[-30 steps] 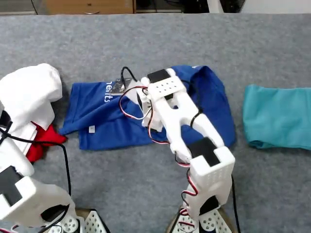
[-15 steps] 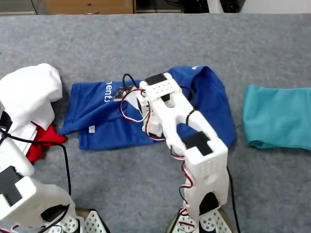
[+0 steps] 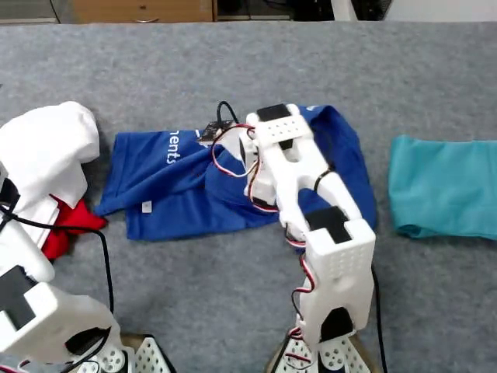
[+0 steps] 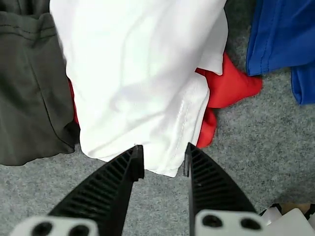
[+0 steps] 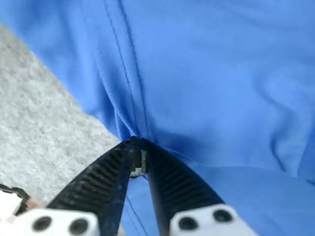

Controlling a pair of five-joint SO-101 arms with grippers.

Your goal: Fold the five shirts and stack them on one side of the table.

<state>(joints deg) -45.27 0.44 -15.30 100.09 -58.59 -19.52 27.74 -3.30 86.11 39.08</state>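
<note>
My right hand (image 5: 140, 147) is clamped on a fold of the blue shirt (image 5: 206, 73); left hand (image 4: 163, 158) hangs apart over the white shirt (image 4: 133, 73).

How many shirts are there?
5. White shirt on the left, red shirt peeking from under it, dark shirt beside them, blue shirt in the middle, teal shirt on the right.

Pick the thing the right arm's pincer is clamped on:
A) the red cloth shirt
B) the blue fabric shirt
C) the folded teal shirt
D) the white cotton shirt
B: in the right wrist view the right pincer is closed on a pinched fold of the blue fabric shirt.
</note>
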